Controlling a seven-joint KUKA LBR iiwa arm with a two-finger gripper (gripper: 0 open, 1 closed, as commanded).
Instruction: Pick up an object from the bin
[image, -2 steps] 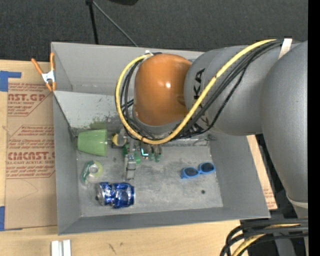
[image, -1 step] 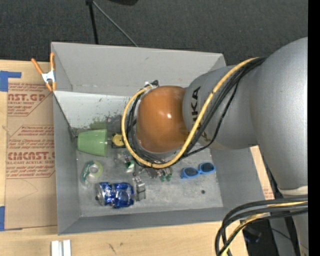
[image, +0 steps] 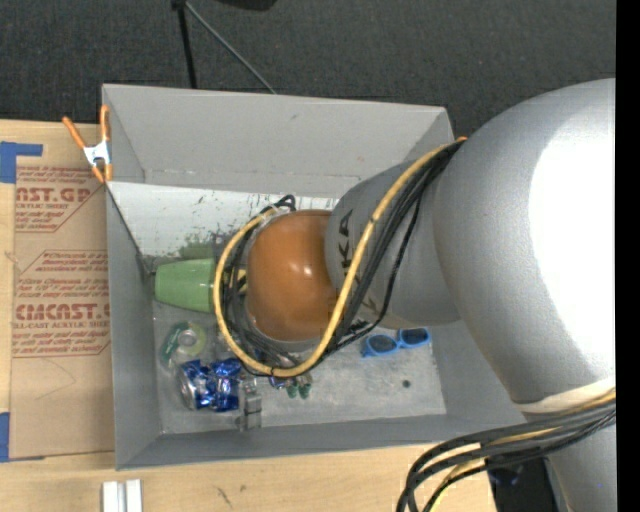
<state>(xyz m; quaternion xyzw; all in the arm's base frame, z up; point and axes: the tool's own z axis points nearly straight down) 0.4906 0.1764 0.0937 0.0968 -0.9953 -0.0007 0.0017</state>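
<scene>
1. grey bin (image: 130, 300) in the middle of the frame, walls sloping down to a scuffed floor.
2. arm (image: 520, 240), big and silver-grey, across the right side, reaching down and left into the bin.
3. on its wrist an orange cover (image: 285, 275), round and glossy, ringed by black and yellow cables (image: 345, 290); hangs over the middle of the floor.
4. gripper (image: 248, 408) mostly hidden under that cover; just a small grey part poking out below it, low in the frame, close to the bin's lower wall.
5. open or closed: cannot tell; cannot tell either whether anything is held.
6. nearest thing: wrapper (image: 210, 385), blue, shiny and crumpled, in the lower left corner of the floor, just left of the gripper's grey part; touching or not, cannot tell.
7. above the wrapper, a clear greenish crumpled piece (image: 183, 342), near the left wall.
8. higher still, a pale green cup (image: 185, 283) lying on its side by the left wall, right end hidden behind the cables.
9. small dark green bits (image: 295, 390) just right of the gripper, under the lowest cable loop.
10. blue glasses (image: 395, 342) on the right part of the floor, beside the arm's lower edge, well apart from the wrapper.
</scene>
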